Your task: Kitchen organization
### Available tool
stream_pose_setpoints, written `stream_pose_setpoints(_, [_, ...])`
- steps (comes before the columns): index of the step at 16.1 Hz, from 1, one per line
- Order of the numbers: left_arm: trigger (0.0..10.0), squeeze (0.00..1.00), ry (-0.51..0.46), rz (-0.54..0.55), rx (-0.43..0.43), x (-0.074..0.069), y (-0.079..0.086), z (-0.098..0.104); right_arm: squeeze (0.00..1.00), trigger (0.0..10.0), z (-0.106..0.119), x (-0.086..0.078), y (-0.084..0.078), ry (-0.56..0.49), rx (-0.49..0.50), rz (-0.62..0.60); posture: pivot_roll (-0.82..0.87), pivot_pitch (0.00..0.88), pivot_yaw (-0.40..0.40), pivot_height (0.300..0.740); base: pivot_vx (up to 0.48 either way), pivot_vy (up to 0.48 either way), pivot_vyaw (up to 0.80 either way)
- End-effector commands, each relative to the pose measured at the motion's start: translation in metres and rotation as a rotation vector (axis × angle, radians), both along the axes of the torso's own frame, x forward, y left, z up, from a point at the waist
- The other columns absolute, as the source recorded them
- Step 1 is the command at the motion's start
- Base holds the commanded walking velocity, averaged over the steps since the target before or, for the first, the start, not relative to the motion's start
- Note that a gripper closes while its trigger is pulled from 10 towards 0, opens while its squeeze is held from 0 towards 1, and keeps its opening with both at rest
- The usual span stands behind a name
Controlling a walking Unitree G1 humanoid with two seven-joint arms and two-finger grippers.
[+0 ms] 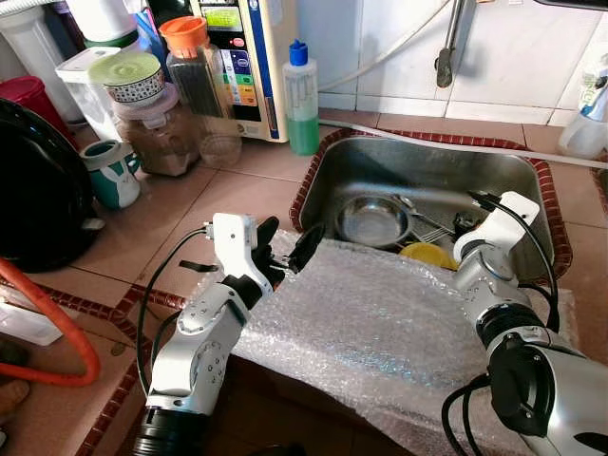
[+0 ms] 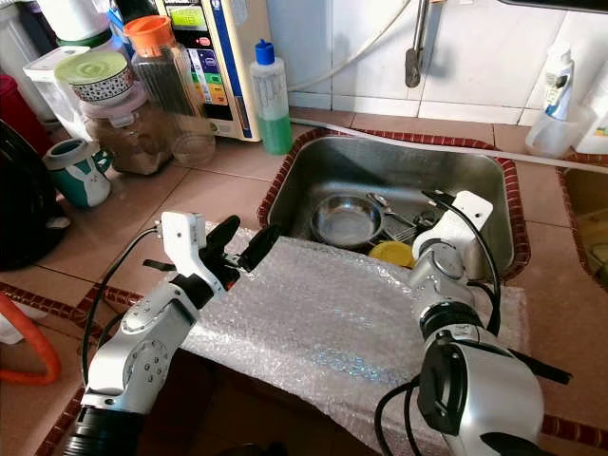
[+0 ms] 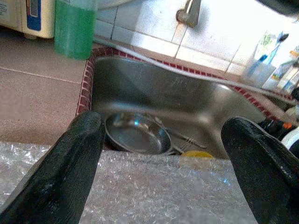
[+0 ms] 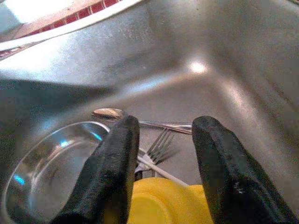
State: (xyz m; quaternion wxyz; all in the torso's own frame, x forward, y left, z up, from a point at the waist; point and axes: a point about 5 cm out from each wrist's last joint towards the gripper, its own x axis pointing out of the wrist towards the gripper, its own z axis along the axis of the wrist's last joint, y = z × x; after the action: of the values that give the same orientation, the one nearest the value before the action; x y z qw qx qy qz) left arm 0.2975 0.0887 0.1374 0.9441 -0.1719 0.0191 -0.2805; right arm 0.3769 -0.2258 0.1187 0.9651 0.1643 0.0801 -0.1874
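Note:
A steel sink [image 1: 408, 163] holds a shiny steel bowl [image 1: 372, 220], a spoon [image 4: 110, 113], a fork [image 4: 159, 147] and a yellow dish [image 1: 427, 254]. A sheet of bubble wrap [image 1: 380, 323] lies on the counter in front of the sink. My left gripper [image 1: 290, 247] hovers open over the sheet's far left corner, pointing toward the sink, nothing between its fingers. My right gripper [image 4: 166, 154] reaches down into the sink's near right part. It is open just above the yellow dish [image 4: 163, 203], with the fork beyond it.
A green soap bottle [image 1: 302, 100] stands at the sink's far left corner. Jars, a water purifier [image 1: 237, 57] and a green-and-white mug [image 1: 112, 173] crowd the left counter. A black appliance [image 1: 38, 190] and an orange hose [image 1: 66, 332] lie far left. The faucet [image 1: 446, 47] hangs over the sink.

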Motion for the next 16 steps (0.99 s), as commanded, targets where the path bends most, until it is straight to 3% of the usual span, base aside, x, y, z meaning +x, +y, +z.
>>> stream_pose_setpoints(1, [10.0, 1.00, 0.001, -0.005, 0.044, 0.000, 0.000, 0.000, 1.00, 10.0, -0.014, -0.004, 0.009, 0.036, 0.025, 0.031, 0.12, 0.046, 0.134, 0.740, 0.000, 0.000, 0.00])
stream_pose_setpoints(4, [10.0, 1.00, 0.005, -0.018, 0.096, -0.001, -0.001, -0.004, 1.00, 10.0, -0.004, 0.001, 0.020, -0.018, -0.030, 0.110, 0.10, 0.041, 0.128, 0.740, 0.000, 0.000, 0.00])
stream_pose_setpoints(6, [10.0, 1.00, -0.003, -0.012, 0.154, -0.002, -0.002, -0.007, 1.00, 10.0, 0.003, 0.003, 0.030, -0.080, -0.123, 0.195, 0.10, 0.041, 0.124, 0.740, 0.000, 0.000, 0.00])
stream_pose_setpoints(7, [10.0, 1.00, -0.016, 0.088, 0.199, 0.002, 0.002, -0.007, 1.00, 10.0, 0.003, 0.002, 0.030, -0.109, -0.084, 0.193, 0.08, 0.038, 0.117, 0.740, 0.000, 0.000, 0.00])
stream_pose_setpoints(8, [10.0, 1.00, 0.004, 0.153, 0.236, 0.006, 0.003, -0.008, 1.00, 10.0, 0.007, 0.001, 0.028, -0.142, -0.115, 0.199, 0.08, 0.038, 0.117, 0.740, 0.000, 0.000, 0.00])
stream_pose_setpoints(9, [10.0, 0.46, -0.015, 0.176, 0.250, 0.009, 0.002, -0.007, 1.00, 10.0, 0.011, -0.002, 0.025, -0.185, -0.166, 0.209, 0.06, 0.035, 0.116, 0.740, 0.000, 0.000, 0.00])
stream_pose_setpoints(10, [10.0, 0.00, -0.014, 0.180, 0.236, 0.009, 0.001, -0.006, 1.00, 10.0, 0.014, -0.006, 0.025, -0.219, -0.232, 0.228, 0.06, 0.035, 0.116, 0.740, 0.000, 0.000, 0.00])
stream_pose_setpoints(14, [10.0, 0.00, -0.003, 0.217, 0.260, 0.013, -0.002, -0.012, 1.00, 10.0, 0.027, -0.027, 0.037, -0.320, -0.442, 0.321, 0.00, 0.023, 0.107, 0.740, 0.000, 0.000, 0.00])
stream_pose_setpoints(16, [10.0, 0.00, 0.008, 0.216, 0.248, 0.015, -0.007, -0.014, 1.00, 10.0, 0.032, -0.038, 0.037, -0.332, -0.473, 0.310, -0.02, 0.013, 0.081, 0.740, 0.000, 0.000, 0.00])
